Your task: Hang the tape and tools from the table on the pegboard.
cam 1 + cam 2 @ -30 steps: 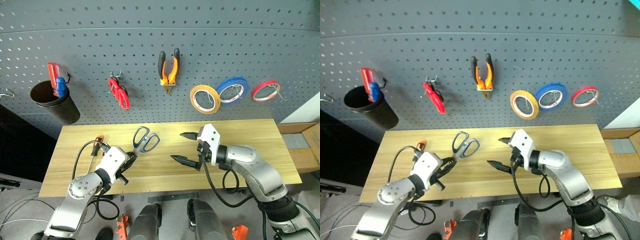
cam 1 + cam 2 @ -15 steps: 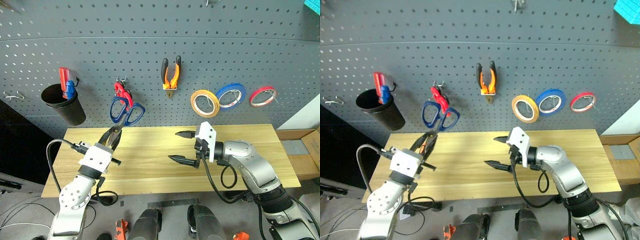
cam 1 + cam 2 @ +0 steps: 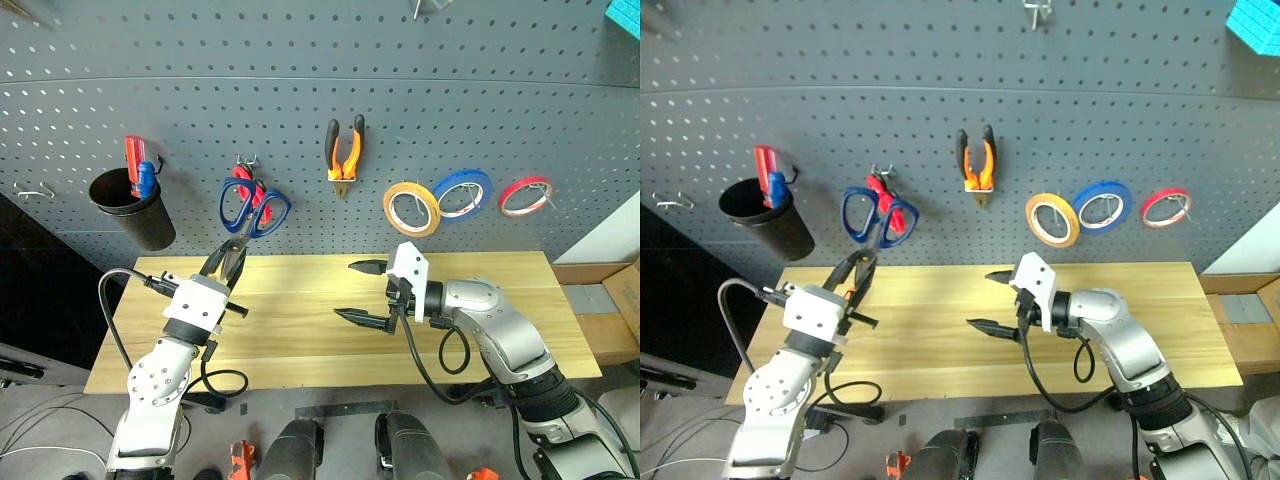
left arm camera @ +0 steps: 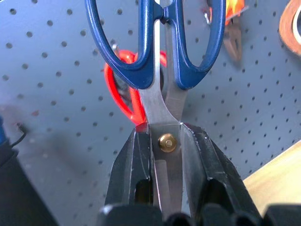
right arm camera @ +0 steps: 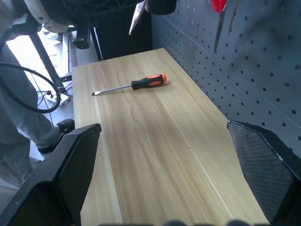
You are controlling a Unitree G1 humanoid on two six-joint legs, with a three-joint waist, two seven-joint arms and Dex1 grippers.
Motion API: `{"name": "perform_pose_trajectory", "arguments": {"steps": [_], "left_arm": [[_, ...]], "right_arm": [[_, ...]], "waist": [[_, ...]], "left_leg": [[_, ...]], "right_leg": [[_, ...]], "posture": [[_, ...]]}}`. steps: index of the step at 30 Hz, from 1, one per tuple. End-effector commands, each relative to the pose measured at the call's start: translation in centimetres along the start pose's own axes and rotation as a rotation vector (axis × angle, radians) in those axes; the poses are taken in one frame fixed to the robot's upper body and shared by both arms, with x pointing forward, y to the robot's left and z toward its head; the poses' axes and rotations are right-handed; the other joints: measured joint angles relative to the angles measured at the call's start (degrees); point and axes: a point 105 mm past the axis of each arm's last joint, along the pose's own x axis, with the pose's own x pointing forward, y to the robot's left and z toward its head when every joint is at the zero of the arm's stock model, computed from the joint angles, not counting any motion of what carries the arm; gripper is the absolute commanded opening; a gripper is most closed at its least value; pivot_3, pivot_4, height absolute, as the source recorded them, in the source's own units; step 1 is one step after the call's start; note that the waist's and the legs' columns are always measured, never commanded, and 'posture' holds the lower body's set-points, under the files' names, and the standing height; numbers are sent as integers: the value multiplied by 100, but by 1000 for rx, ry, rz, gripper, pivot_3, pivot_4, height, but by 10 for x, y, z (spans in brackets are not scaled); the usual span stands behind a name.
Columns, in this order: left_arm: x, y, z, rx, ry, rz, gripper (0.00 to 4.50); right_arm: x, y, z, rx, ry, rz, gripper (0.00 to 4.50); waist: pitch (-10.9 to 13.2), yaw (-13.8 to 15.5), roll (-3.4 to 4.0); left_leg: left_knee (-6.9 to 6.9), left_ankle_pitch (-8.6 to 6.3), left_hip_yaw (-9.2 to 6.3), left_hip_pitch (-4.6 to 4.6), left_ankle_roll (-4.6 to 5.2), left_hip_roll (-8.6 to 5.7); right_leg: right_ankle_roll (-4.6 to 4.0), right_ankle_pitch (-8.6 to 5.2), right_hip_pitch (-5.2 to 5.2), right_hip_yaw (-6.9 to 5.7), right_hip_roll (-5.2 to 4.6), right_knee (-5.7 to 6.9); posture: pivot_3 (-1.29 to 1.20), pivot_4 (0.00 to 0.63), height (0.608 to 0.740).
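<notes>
The left gripper (image 3: 224, 262) is clenched on the steel blades of the blue-handled scissors (image 3: 252, 207), near the pivot screw, and holds them up with the loop handles at 12 o'clock, in front of the pegboard (image 3: 420, 90). The blue loops overlap the red-handled scissors (image 3: 243, 175) that hang on a hook there. The right gripper (image 3: 360, 292) hovers over the middle of the table (image 3: 500, 280) with its two black fingers spread wide and nothing between them. The screwdriver (image 5: 134, 84) with the orange-and-black handle lies flat on the table near its left end. On the pegboard, the orange-and-black pliers (image 3: 344, 155) hang at about 12 o'clock from the right gripper. The yellow-tan tape (image 3: 411, 208) hangs at about 1 o'clock from it, just beside the blue tape ring (image 3: 463, 192), and then comes the red tape ring (image 3: 526, 195). A black cup (image 3: 131, 207) with a red and a blue screwdriver hangs at the far left.
</notes>
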Motion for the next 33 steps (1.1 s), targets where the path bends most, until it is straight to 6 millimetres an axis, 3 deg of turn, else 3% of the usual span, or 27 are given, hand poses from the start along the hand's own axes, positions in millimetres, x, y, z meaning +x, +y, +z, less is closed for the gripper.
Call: {"name": "perform_pose_trajectory", "arguments": {"steps": [1,14,25,29,33], "left_arm": [[4,5,4,-27,-16,2,549],[8,15,-7,-64,40,15,549],[35,8,-22,-118,63,-34,549],[40,13,-35,-125,104,-9,549],[46,17,-41,-152,104,16,547]], "right_arm": [[0,5,10,-31,-32,4,4500],[2,4,10,-37,-27,-6,4500],[4,6,10,-44,-23,0,4500],[3,4,19,-43,-65,-19,4500],[4,-2,54,-38,-218,-73,4500]], "waist": [[0,-3,0],[-2,-8,0],[-4,-10,-1],[-5,-25,-1],[-5,-31,-1]], "left_leg": [[0,0,0,0,0,0],[2,0,1,2,0,-1],[5,1,1,2,0,-3],[5,1,1,2,-1,-2],[6,1,1,4,-1,-2]], "right_leg": [[0,0,0,0,0,0],[-1,0,1,3,0,3],[-1,1,0,2,0,6],[-1,1,-2,2,0,9],[-1,1,-1,3,0,11]], "posture": [[-20,170,740],[-21,170,740],[-21,170,740],[-35,177,740],[-43,183,740]]}}
